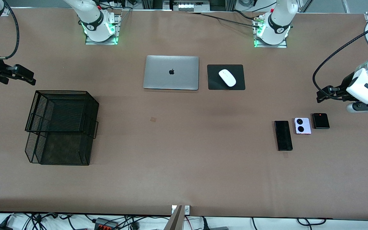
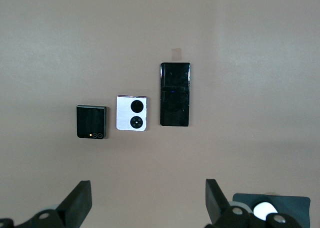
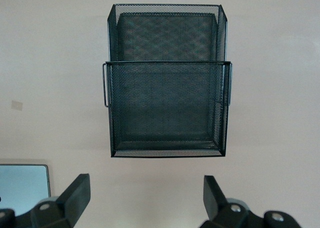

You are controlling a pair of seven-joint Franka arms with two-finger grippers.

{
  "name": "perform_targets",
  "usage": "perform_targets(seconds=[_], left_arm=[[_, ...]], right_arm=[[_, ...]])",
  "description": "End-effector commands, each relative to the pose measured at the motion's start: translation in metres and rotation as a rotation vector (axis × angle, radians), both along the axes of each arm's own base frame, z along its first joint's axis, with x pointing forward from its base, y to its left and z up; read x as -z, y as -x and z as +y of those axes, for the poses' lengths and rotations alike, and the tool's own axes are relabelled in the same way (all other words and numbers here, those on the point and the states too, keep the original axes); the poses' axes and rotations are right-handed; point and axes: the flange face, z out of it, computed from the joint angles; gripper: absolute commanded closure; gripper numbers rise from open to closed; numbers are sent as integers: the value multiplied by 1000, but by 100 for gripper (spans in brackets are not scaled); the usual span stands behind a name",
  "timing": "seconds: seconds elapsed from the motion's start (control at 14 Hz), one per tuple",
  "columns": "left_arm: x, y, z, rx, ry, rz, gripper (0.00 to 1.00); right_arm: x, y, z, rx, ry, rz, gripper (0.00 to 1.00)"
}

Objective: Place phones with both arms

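Now I see the long black slab phone [image 1: 283,135], squarish lilac-white phone [image 1: 302,125] and squarish black phone [image 1: 320,120] untouched near the worktop's left-arm end. Both the left gripper [image 2: 145,200] and right gripper [image 3: 145,198] hang released; next, I think, comes reaching down.

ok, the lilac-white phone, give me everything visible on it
The lilac-white phone is small, squarish and flat, with a glossy pale face carrying two black circles, one above the other, and a lilac edge. It lies flat on the brown table, untouched, middle of a row of three: the long black phone beside it toward the right arm's end, the squarish black phone toward the left arm's end. Small gaps separate them; nothing rests on it.
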Motion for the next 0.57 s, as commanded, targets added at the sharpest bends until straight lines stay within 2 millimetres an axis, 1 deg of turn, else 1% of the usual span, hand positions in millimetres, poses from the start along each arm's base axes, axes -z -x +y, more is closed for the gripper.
perform_targets(seconds=[0.0, 0.29, 0.43, 0.5], left_arm=[[-5, 6, 3, 18, -7, 5, 0], [-1, 5, 3, 17, -4, 9, 0], [7, 3, 3, 23, -1, 17, 0], [19, -1, 0, 20, 3, 37, 0]], right_arm=[[-1, 3, 2, -4, 3, 2, 0], [-1, 2, 0, -1, 4, 0, 0], [1, 1, 0, -1, 4, 2, 0], [0, 2, 0, -1, 4, 2, 0]])
